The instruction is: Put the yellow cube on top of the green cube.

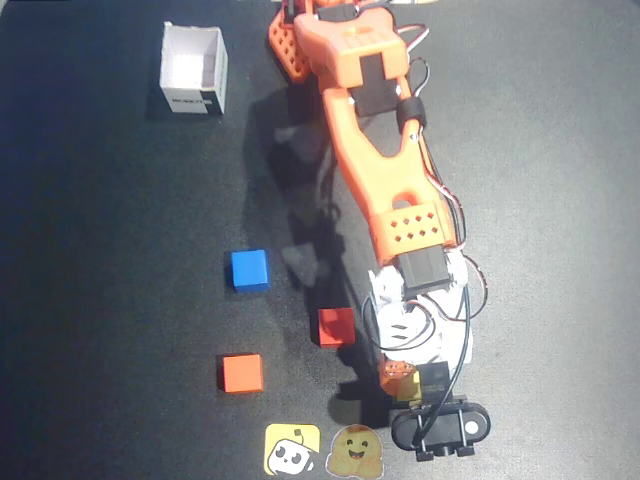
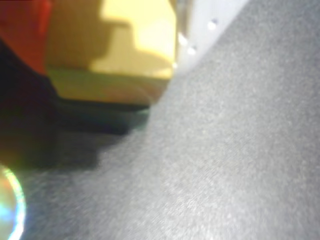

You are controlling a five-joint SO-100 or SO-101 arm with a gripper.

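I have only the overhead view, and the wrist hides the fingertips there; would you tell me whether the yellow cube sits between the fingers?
Observer: Yes. In the wrist view the yellow cube fills the gap, with the orange finger at its left.
Operator: And on its other side?
Observer: The white finger sits against its right edge.
Operator: What lies beneath it?
Observer: A dark, green-tinged block, probably the green cube, is directly under it. Blur hides whether they touch.

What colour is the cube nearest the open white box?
Blue cube, clearest in the overhead view.
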